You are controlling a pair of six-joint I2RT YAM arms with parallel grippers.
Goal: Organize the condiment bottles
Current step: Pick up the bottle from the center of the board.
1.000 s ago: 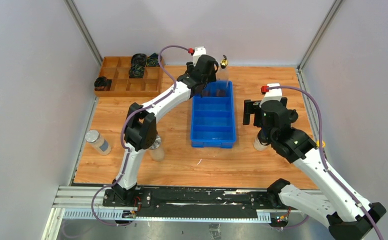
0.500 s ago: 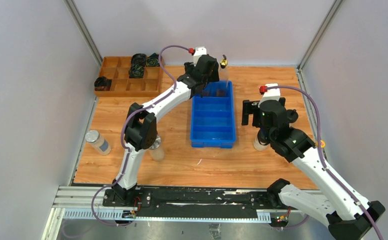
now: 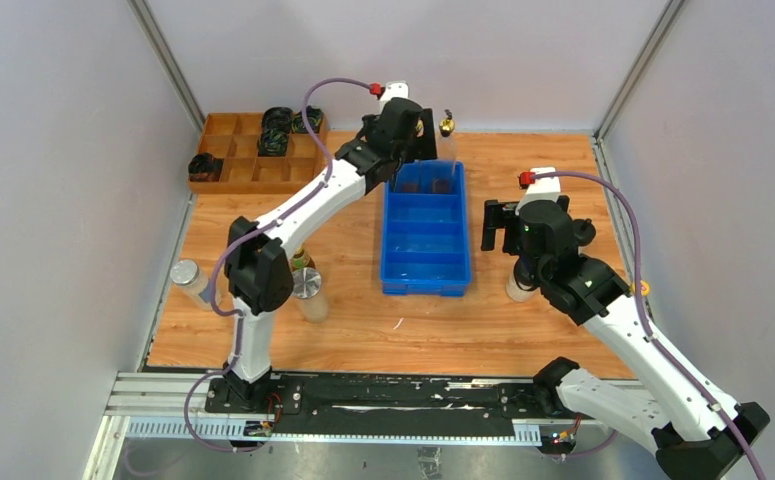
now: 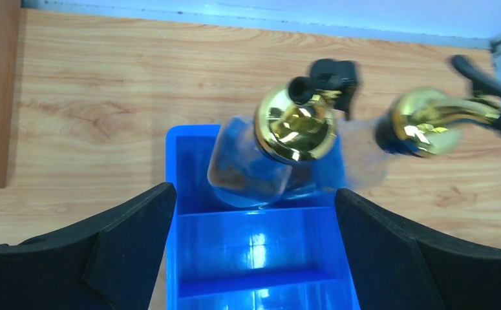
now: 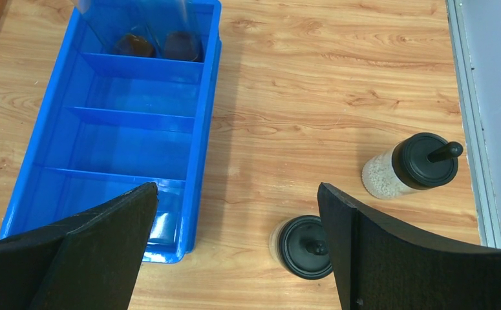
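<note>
Two clear gold-spouted condiment bottles (image 4: 296, 126) (image 4: 422, 123) stand in the far compartment of the blue bin (image 3: 426, 262); their brown bases (image 5: 131, 44) show in the right wrist view. My left gripper (image 4: 254, 258) hangs open above that end of the bin (image 4: 260, 258), holding nothing. My right gripper (image 5: 238, 252) is open over the table right of the bin (image 5: 92, 181). A black-capped jar (image 5: 306, 247) stands just inside its right finger (image 5: 390, 258). A second black-capped jar (image 5: 410, 165) of white grains stands farther right.
Two silver-lidded shakers (image 3: 308, 287) (image 3: 189, 277) stand at the front left, one beside my left arm's elbow. A wooden compartment tray (image 3: 253, 172) with black cable coils (image 3: 274, 130) sits at the back left. Grey walls close in both sides.
My left gripper has opened, let go of the gold-spouted bottle in the bin and risen slightly. Its elbow swung left, uncovering a shaker. The right arm has hardly moved.
</note>
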